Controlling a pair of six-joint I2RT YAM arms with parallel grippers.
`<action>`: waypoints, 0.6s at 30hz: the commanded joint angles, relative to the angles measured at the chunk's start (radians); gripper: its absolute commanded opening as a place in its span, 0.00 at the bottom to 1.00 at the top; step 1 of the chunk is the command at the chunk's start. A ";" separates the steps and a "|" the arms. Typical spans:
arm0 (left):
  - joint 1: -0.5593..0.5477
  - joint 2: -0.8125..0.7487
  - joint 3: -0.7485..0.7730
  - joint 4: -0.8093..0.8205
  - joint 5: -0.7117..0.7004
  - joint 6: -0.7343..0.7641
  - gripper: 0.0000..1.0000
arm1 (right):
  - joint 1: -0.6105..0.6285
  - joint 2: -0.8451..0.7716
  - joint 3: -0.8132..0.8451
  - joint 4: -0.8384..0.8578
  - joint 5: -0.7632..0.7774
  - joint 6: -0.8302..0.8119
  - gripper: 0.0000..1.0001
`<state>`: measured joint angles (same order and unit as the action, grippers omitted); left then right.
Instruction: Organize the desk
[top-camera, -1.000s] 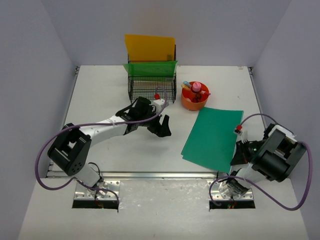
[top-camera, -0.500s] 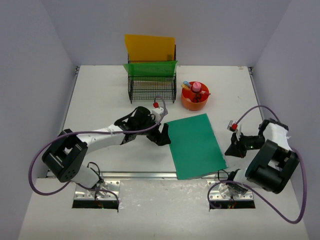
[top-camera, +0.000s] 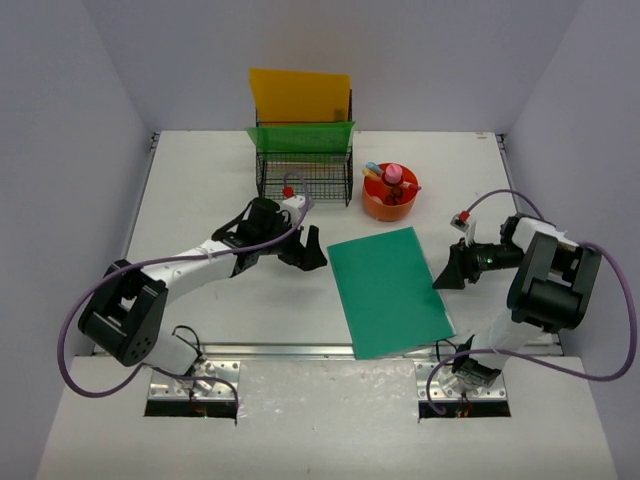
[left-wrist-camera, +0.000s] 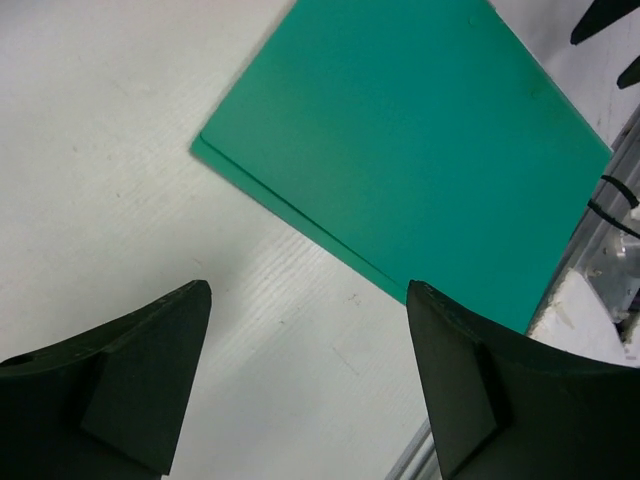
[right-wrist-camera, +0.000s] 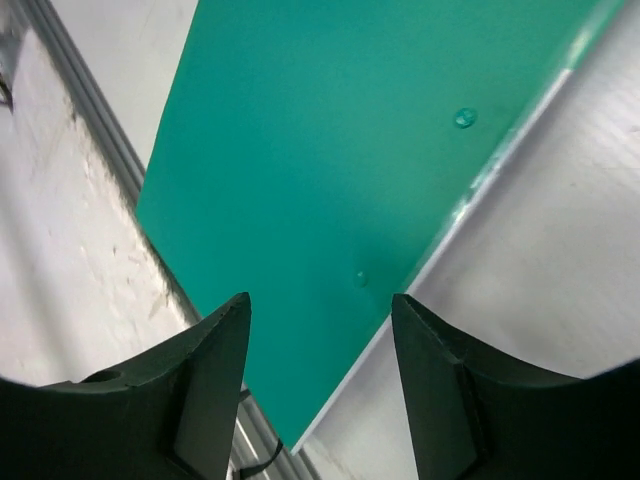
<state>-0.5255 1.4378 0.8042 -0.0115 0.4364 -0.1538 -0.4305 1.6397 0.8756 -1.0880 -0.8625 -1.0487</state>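
White desk (top-camera: 200, 190) — green folder (top-camera: 390, 290) lies flat near its front, wire rack (top-camera: 300, 185) and orange tray (top-camera: 388, 213) behind

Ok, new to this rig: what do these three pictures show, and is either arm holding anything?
Two robot arms sit at the near edge of a white desk. The wide picture looks down from above and behind them; the other two come from a camera on each wrist, that arm's black fingers at the bottom. A dark green folder lies flat between the left gripper and the right gripper; both are open and hold nothing. At the back, a wire rack holds a yellow folder and a lighter green folder upright, beside an orange tray of small items.
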 joint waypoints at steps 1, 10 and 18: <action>-0.002 0.051 -0.060 0.108 0.079 -0.162 0.75 | -0.006 0.069 0.053 0.158 -0.068 0.326 0.63; -0.016 0.304 -0.024 0.249 0.147 -0.330 0.66 | 0.012 0.280 0.131 0.249 -0.022 0.491 0.64; -0.068 0.542 0.122 0.248 0.187 -0.380 0.64 | 0.154 0.401 0.177 0.215 -0.007 0.518 0.61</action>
<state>-0.5653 1.8755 0.8699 0.2457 0.6196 -0.5025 -0.3585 1.9896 1.0237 -0.8865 -0.8948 -0.5450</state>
